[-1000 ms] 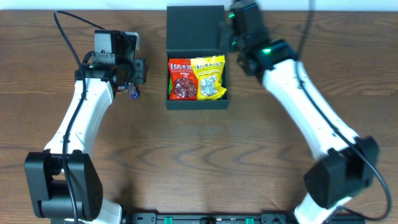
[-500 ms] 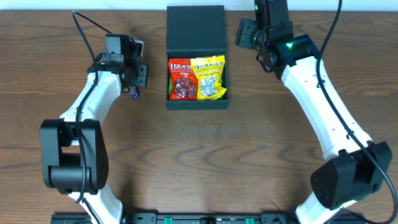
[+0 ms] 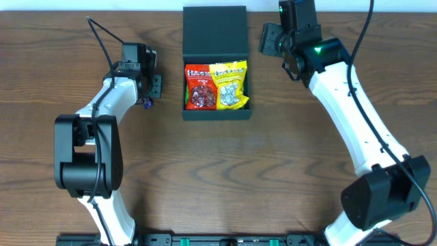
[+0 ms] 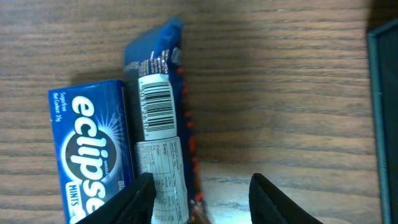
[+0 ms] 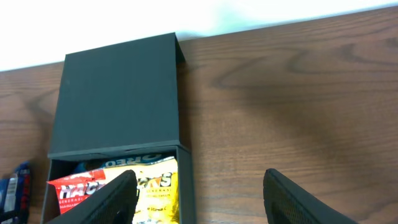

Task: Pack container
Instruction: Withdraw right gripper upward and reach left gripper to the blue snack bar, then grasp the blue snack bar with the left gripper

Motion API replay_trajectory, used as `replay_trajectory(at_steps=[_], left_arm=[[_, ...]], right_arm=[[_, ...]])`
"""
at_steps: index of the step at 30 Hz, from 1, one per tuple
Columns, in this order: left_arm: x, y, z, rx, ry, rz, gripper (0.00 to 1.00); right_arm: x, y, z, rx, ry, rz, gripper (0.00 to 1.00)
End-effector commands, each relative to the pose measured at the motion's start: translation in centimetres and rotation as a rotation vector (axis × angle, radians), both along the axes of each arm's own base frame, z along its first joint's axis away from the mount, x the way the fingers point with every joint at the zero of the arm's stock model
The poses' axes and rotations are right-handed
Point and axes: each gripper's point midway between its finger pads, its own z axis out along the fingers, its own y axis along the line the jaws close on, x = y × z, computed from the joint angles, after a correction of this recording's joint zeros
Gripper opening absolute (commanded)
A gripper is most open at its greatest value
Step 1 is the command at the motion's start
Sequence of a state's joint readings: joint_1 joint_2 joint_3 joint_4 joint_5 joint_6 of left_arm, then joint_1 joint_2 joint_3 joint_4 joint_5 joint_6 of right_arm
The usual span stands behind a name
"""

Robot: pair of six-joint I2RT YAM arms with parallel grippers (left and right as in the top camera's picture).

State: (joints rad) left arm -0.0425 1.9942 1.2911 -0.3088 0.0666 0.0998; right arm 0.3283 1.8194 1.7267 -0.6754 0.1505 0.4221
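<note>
The dark container [image 3: 216, 113] stands at the table's back centre, its lid [image 3: 215, 31] lying open behind it. Inside lie a red packet [image 3: 199, 87] and a yellow packet [image 3: 229, 85]. In the right wrist view an Oreo packet [image 5: 134, 158] peeks out beneath them. My left gripper [image 4: 202, 202] is open, low over the table left of the container. A blue barcoded snack bar [image 4: 158, 112] lies between its jaws beside the left finger [image 4: 140, 199], ungripped. A blue Eclipse mints box [image 4: 93, 149] sits just outside. My right gripper [image 5: 196, 199] is open by the container's right wall [image 5: 186, 180].
The container's left wall [image 4: 382, 124] shows at the right edge of the left wrist view. The table's back edge meets a white wall [image 5: 249, 12] behind the lid. Bare wood [image 3: 225, 171] spreads in front of the container, between the two arms.
My right arm has swung from over the lid's right corner to the container's right side, then held still. My left arm shifted slightly right over the blue items, its jaws narrowing a little.
</note>
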Motion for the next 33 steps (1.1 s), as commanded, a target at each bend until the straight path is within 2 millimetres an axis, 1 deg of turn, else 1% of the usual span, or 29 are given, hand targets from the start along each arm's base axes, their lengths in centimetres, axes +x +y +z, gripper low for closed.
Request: replay_trajectory(at_steps=[1,9,15,23,28,31,33], left_arm=[[-0.1,0.5,-0.9,-0.001,0.019,0.044,0.5],[0.0,0.6,-1.6,0.002,0.026,0.046,0.51],[0.5,0.6,-2.1,0.003,0.01,0.047,0.5],[1.0,0.6,-2.1,0.006,-0.01,0.049,0.5],[0.9,0.6,-3.0,0.006,0.007,0.049,0.4],[0.9,0.6,-3.0,0.006,0.007,0.049,0.33],[0.9,0.6,-3.0,0.007,0.007,0.049,0.26]], right_arm=[[0.2,-0.4,0.1,-0.014,-0.003,0.005,0.65],[0.2,-0.4,0.1,-0.013,-0.003,0.004,0.65],[0.2,-0.4,0.1,-0.013,-0.003,0.004,0.65],[0.1,-0.5,0.0,-0.016,0.005,0.005,0.65],[0.0,-0.5,-0.1,-0.017,0.008,0.005,0.66],[0.0,-0.5,-0.1,-0.018,0.011,0.005,0.66],[0.0,-0.5,-0.1,-0.018,0.011,0.005,0.66]])
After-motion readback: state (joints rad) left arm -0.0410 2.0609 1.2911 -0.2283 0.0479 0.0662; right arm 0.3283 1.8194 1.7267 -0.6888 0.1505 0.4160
